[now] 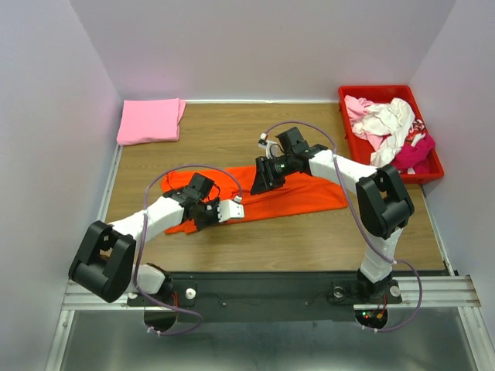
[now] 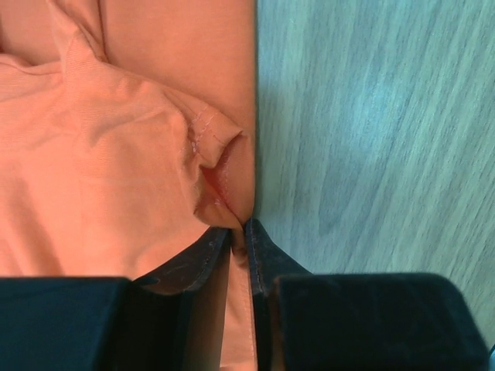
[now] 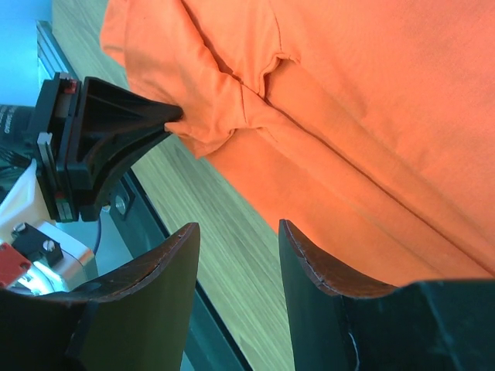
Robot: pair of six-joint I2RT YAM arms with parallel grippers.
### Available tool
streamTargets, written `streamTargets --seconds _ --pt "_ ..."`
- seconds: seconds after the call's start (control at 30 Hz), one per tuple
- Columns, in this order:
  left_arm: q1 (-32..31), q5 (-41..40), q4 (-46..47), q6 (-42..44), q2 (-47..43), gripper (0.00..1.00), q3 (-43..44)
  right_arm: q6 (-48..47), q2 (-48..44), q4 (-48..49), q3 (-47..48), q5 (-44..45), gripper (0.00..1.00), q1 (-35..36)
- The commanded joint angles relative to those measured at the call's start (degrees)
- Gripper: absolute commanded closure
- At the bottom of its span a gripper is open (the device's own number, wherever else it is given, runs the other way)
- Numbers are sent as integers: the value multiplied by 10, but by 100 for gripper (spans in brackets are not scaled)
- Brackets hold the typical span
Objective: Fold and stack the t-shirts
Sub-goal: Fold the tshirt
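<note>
The orange t-shirt lies flat mid-worktop. Its long axis runs left to right, roughly parallel to the near edge, and its left end dips a little toward that edge. I cannot tell which end is the collar.

The left gripper sits at the shirt's near edge, left of centre. Its fingers are pressed together on a small puckered fold of orange cloth right at the hem, with bare wood just beside it.

The right gripper hangs above the middle of the shirt and points down toward the near edge. Its fingers are spread apart and have hold of nothing, and the pinched fold shows just beyond them.

A pink t-shirt lies folded in the far left corner, well apart from the orange one. In the far right corner a red crate holds a crumpled heap of white, pink and magenta t-shirts.
</note>
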Motion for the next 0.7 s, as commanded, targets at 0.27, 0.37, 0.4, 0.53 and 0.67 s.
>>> streamTargets --seconds 0.27,0.37,0.4,0.53,0.67 --pt "22 42 -47 24 23 64 39 -6 -10 2 -3 -15 49 2" --pt "24 50 -57 28 21 62 45 -7 -9 1 -3 -15 49 3" --pt "26 50 -57 28 21 61 46 -7 -9 1 -3 -16 49 3" --pt "32 53 -63 30 24 60 54 -7 -8 1 -2 -17 49 3" --pt "38 54 -60 31 27 67 59 -6 -8 1 -4 -19 49 3"
